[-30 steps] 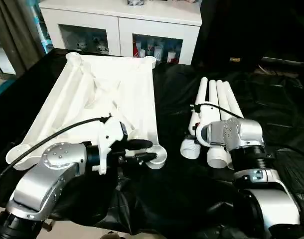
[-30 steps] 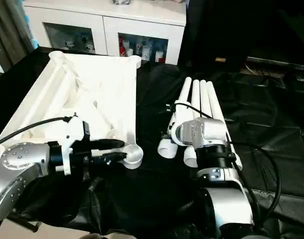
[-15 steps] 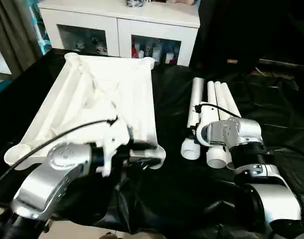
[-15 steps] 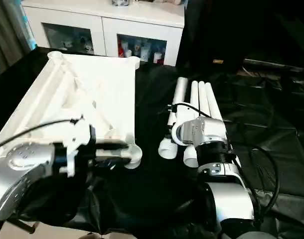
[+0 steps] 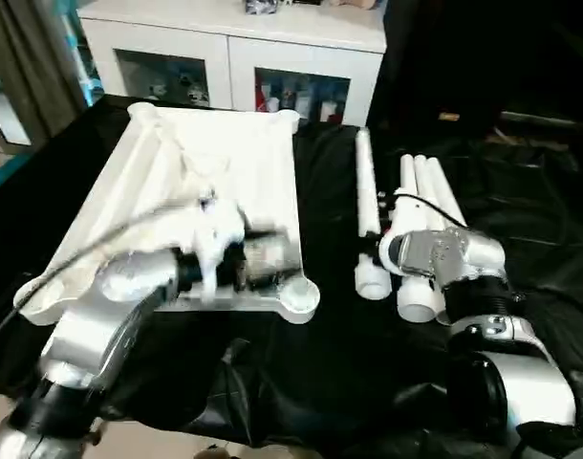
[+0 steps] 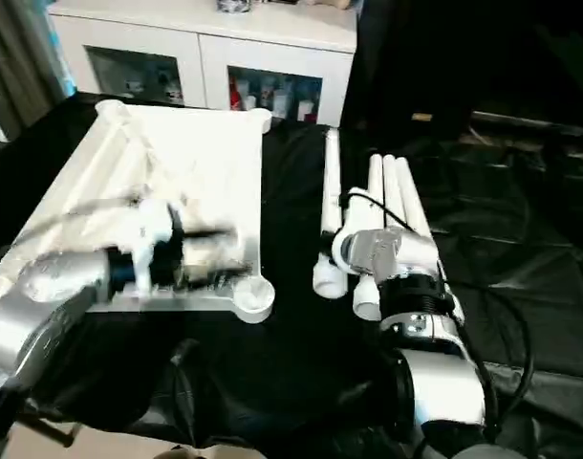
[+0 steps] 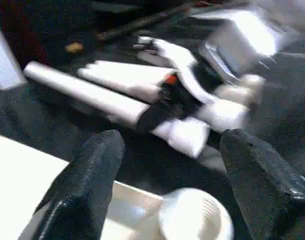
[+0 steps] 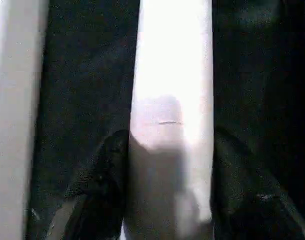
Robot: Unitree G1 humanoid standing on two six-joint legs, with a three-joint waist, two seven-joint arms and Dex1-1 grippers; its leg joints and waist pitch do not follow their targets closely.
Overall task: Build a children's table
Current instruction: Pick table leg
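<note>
- Here, a white plastic rectangular table top [image 5: 210, 182] lies upside down on the black cloth [image 5: 330, 373], ribbed underside up, round sockets at its corners.
- Near corner socket [image 5: 299, 295] sits at the top's front right edge, just beside the left gripper.
- Left gripper [image 7: 167, 190] hovers over the front edge of the table top, two black fingers [image 7: 87, 185] spread wide, nothing between them; the socket shows between the fingers in the left wrist view.
- Left arm is motion-blurred in the head views.
- Four white tapered tubular legs lie on the cloth to the right of the top, well apart from it.
- One white leg [image 5: 365, 210] is angled away from the bundle, its far end near the top's far right corner, wide end toward the robot.
- Right gripper [image 8: 167, 200] is clamped around that leg, black fingers [image 8: 100, 190] on both sides of the tube in the right wrist view.
- Remaining three legs [image 5: 427, 220] lie side by side, touching, partly under the right wrist.
- White cabinet with glass-fronted shelves [image 5: 234, 67] stands behind the cloth.
</note>
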